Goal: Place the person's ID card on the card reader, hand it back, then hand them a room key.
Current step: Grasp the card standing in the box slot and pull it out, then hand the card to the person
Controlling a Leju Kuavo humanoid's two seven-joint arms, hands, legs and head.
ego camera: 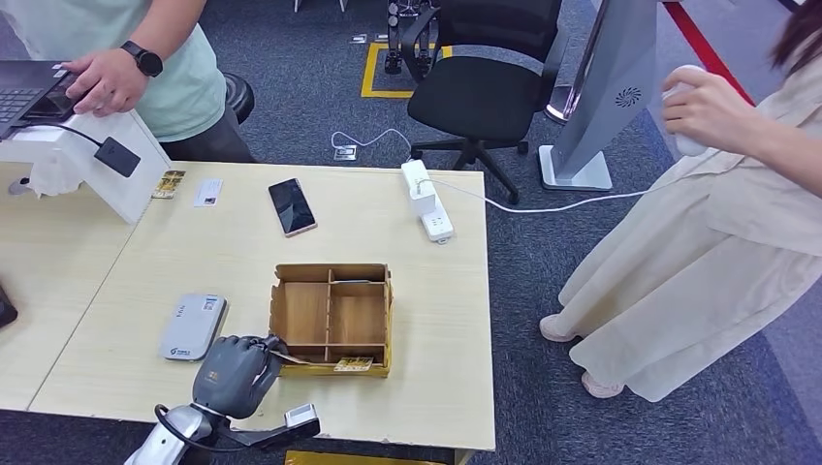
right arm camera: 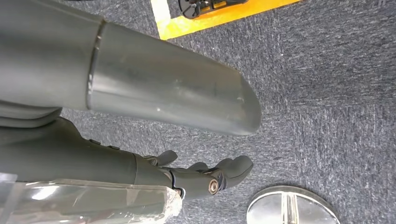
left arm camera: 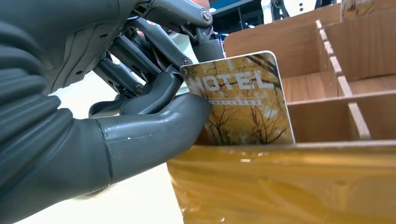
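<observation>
My left hand (ego camera: 233, 373) is at the near edge of the worktop (ego camera: 436, 387), against the near left corner of the wooden box (ego camera: 332, 318). In the left wrist view its thumb and fingers (left arm camera: 154, 91) pinch a room key (left arm camera: 243, 100), a yellow card printed HOTEL, which stands upright just inside the box's near wall, partly out of its slot. So I judge I am on the last part of the task: the key is gripped but not yet lifted clear, and it has yet to go to the person. Whether the ID card has been read and returned I cannot tell from here; the card reader (ego camera: 194, 326), grey, lies bare on the worktop just left of my hand.

My right hand (right arm camera: 205, 175) hangs at my side over the carpet, fingers loosely curled and apart, holding nothing.

Farther off, a phone (ego camera: 292, 206) and a power strip (ego camera: 426, 201) lie toward the far edge. The person in the beige dress (ego camera: 717, 242) stands to the right of the worktop, well away from my left hand. Another person (ego camera: 145, 58) stands at the far left, one hand on a laptop (ego camera: 29, 92), so the handover calls for a reach to the far left.
</observation>
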